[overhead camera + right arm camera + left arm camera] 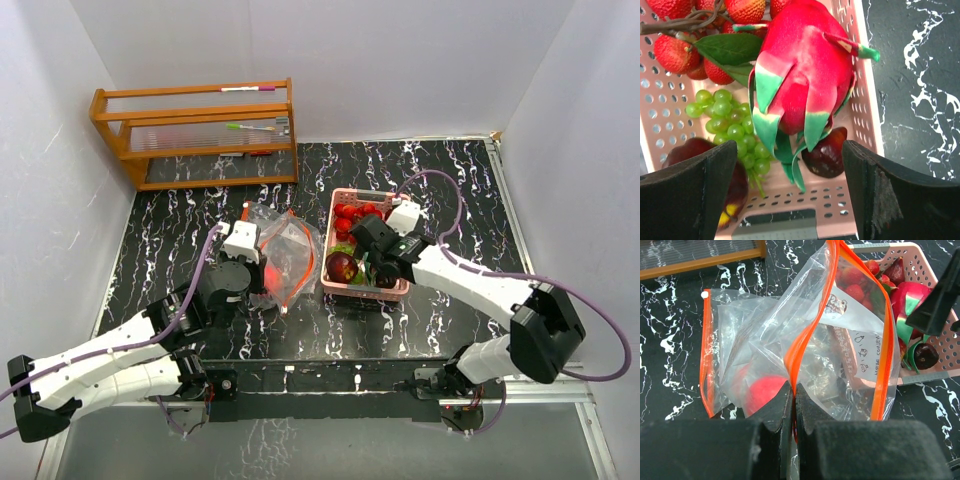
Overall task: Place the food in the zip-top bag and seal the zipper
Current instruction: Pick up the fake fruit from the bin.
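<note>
A clear zip-top bag with an orange zipper lies left of the pink basket. My left gripper is shut on the bag's orange zipper edge, pinched between the jaws. A red round fruit sits inside the bag. My right gripper hangs open over the basket's near end. In the right wrist view it straddles the tip of the dragon fruit, with green grapes, a dark purple-red fruit and a dark red apple beside it.
Bumpy red fruits with a green leaf fill the basket's far end. A wooden rack stands at the back left. White walls close the table on three sides. The black marbled tabletop lies right of the basket.
</note>
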You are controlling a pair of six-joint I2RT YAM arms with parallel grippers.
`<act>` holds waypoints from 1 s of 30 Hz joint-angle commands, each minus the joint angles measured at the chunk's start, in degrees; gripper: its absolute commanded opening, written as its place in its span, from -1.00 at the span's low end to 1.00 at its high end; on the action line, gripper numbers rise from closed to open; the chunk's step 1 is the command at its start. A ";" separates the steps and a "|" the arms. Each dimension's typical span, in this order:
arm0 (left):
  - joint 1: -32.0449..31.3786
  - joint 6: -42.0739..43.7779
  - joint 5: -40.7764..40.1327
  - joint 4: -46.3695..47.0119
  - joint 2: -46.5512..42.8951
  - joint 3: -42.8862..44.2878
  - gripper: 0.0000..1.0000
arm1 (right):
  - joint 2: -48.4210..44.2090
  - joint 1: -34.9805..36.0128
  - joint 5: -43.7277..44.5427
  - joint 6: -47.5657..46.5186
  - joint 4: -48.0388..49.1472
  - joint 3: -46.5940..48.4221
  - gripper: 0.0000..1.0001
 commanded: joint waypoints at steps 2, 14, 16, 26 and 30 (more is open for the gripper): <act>0.17 0.09 0.51 1.41 -1.45 0.11 -1.00 | 3.84 -2.44 1.27 0.13 4.22 1.25 0.97; 0.17 0.56 0.51 1.92 -2.19 -0.17 -1.00 | 9.19 -2.89 -2.59 0.04 6.84 0.26 0.89; 0.17 0.56 0.50 1.86 -2.04 -0.16 -1.00 | 9.99 -2.82 -2.74 0.03 7.24 -0.52 0.87; 0.10 0.32 0.71 2.02 -1.84 -0.23 -1.00 | 11.86 -2.82 -1.17 0.82 8.30 -2.70 0.06; 0.17 0.29 0.43 1.93 -2.01 -0.25 -1.00 | 11.21 -2.82 -1.11 0.44 7.85 -2.25 -0.47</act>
